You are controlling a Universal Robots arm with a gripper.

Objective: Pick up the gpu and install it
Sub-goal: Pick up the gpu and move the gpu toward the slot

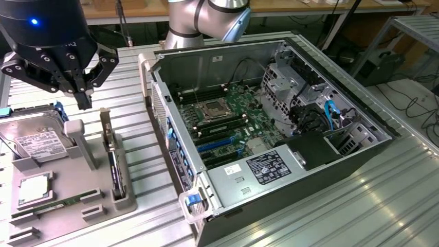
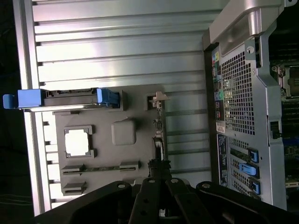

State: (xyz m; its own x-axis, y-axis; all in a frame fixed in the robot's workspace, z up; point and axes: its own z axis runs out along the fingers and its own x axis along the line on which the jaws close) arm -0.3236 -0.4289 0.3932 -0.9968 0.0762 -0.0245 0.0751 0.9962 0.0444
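Two fingers of the gripper (image 1: 84, 104) are pressed together on nothing, hanging above the gray holder (image 1: 72, 177) near the upper end of the graphics card (image 1: 113, 159). We judge the card stands on edge in its slot, silver bracket up, so its top edge can be pinched from above, with the open computer case (image 1: 274, 128) just beside the holder. We cannot read the white labels on the hard drive (image 1: 34, 144) or inside the case.

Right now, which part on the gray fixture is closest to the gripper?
The gpu, upright on edge nearest the computer case, in line with the gripper; hard drive, CPU and RAM stick sit farther aside.
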